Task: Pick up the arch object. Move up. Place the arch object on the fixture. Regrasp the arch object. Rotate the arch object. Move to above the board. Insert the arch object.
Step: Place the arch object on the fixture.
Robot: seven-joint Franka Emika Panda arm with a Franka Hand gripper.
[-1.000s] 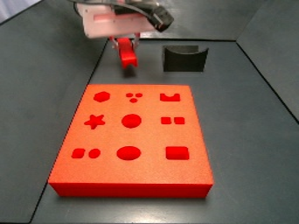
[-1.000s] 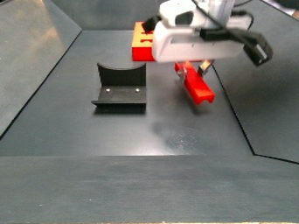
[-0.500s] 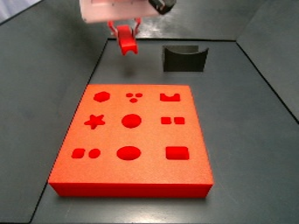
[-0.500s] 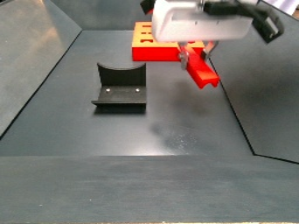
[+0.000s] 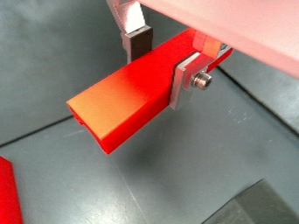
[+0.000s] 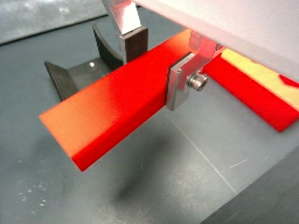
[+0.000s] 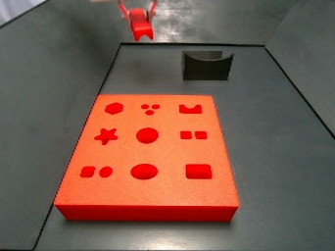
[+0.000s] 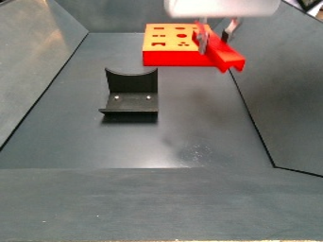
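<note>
End effector [image 5: 162, 59] clamped on the bright red bar-shaped arch object [image 5: 131, 98], held high above the bench. Small dark fixture with scooped top [image 8: 130, 93] sits below and off to one side; bar's long axis projects sideways from the fingers.

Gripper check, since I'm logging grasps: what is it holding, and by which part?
The gripper holds the arch object, raised off the floor, its fingers clamping the bar's long sides near one end.
</note>
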